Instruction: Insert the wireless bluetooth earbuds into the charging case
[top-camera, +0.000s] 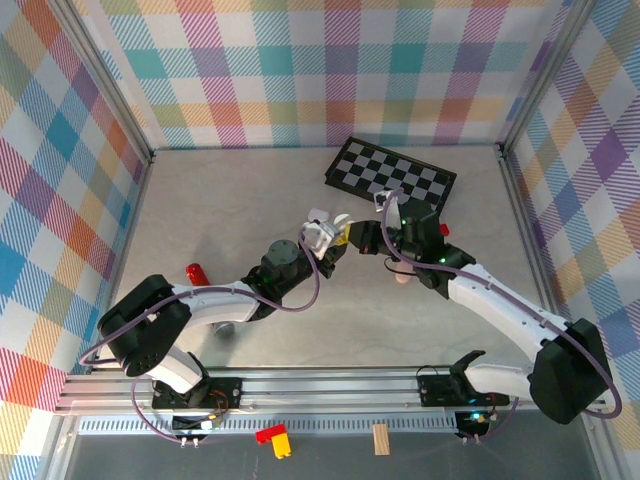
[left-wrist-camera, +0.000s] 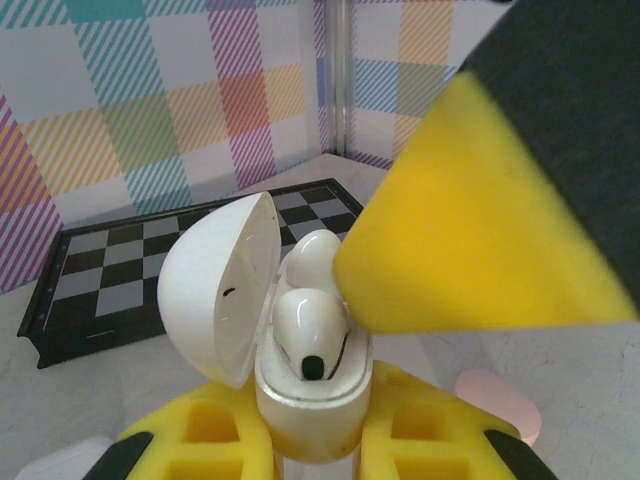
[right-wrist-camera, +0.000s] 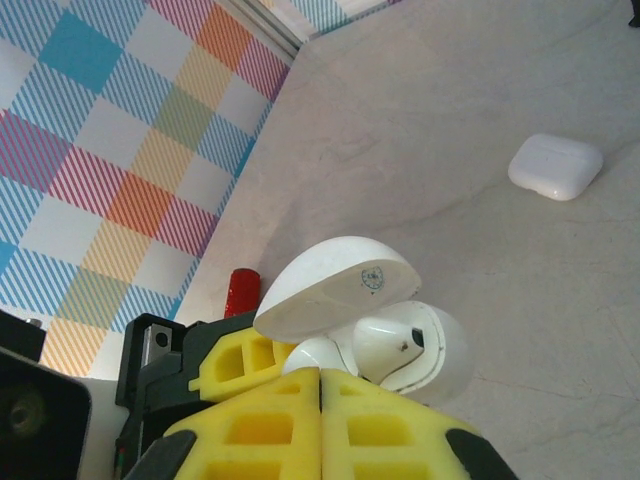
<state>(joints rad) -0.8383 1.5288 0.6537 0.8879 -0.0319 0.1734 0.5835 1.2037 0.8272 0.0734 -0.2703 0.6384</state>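
Note:
My left gripper (left-wrist-camera: 312, 425) is shut on a white charging case (left-wrist-camera: 310, 400), holding it upright above the table with its lid (left-wrist-camera: 215, 290) swung open to the left. Two white earbuds sit in its wells, a near one (left-wrist-camera: 310, 335) and a far one (left-wrist-camera: 312, 255). My right gripper (right-wrist-camera: 320, 375) is shut with nothing between its yellow fingers (left-wrist-camera: 480, 230), and its tips press against the far earbud (right-wrist-camera: 315, 355) beside the lid (right-wrist-camera: 335, 285). In the top view both grippers, left (top-camera: 322, 240) and right (top-camera: 350, 238), meet mid-table.
A chessboard (top-camera: 390, 175) lies at the back right. A red cylinder lies just behind the left forearm. A closed white case (right-wrist-camera: 555, 165) and a pale pink rounded object (top-camera: 400, 278) lie on the table.

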